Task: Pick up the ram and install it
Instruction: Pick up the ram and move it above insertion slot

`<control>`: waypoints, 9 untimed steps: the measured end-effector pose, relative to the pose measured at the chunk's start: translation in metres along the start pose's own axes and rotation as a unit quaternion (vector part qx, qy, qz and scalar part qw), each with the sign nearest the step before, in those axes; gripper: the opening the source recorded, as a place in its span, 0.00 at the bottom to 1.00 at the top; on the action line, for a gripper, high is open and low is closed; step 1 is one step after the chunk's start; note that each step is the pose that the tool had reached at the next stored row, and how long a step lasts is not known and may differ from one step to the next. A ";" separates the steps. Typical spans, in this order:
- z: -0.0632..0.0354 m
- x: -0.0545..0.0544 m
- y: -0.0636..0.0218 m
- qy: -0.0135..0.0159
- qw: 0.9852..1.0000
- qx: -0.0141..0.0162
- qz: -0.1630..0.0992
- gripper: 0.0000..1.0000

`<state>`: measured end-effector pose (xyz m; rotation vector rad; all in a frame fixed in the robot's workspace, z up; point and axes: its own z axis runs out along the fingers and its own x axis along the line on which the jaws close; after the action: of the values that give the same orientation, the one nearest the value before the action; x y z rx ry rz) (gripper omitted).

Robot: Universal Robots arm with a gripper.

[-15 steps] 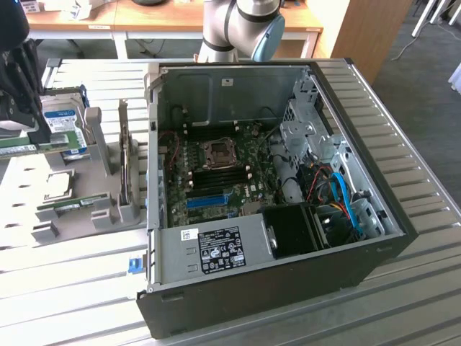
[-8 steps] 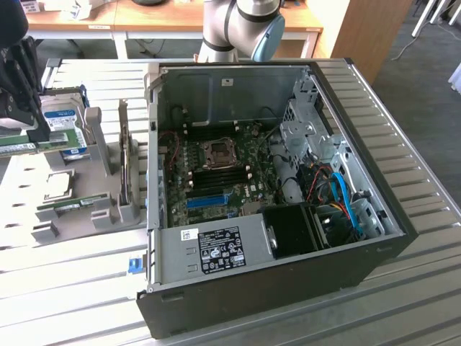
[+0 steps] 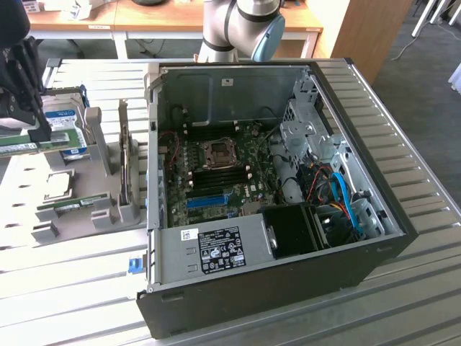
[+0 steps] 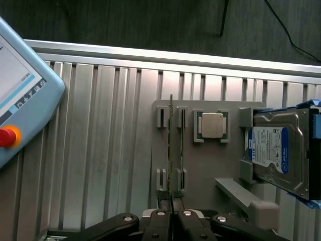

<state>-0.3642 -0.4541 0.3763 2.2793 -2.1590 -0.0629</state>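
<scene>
My gripper (image 3: 32, 133) hangs over the grey parts tray (image 3: 94, 216) at the exterior view's left, shut on the ram (image 3: 18, 146), a thin green stick held level just above the tray. In the wrist view the ram (image 4: 171, 150) shows edge-on as a thin line running out from between the shut fingertips of the gripper (image 4: 171, 218), above the tray's slotted holders (image 4: 160, 118). The open computer case (image 3: 360, 166) lies at the exterior view's right, with its motherboard (image 3: 216, 173) and dark memory slots exposed.
On the tray sit a blue-labelled hard drive (image 4: 278, 150), a square silver processor (image 4: 210, 125) and another green stick (image 3: 72, 205) in a holder. A teach pendant (image 4: 20, 85) with a red button lies on the slatted table. The arm's base (image 3: 238, 29) stands behind the case.
</scene>
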 end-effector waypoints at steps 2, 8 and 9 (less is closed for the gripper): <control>-0.0001 0.000 -0.0018 0.000 1.000 0.000 0.000 0.12; -0.0003 0.000 -0.0086 0.000 1.000 0.000 0.000 0.12; -0.0003 0.001 -0.0098 0.000 1.000 0.000 0.000 0.12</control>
<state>-0.3544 -0.4541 0.3763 2.2792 -2.1591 -0.0630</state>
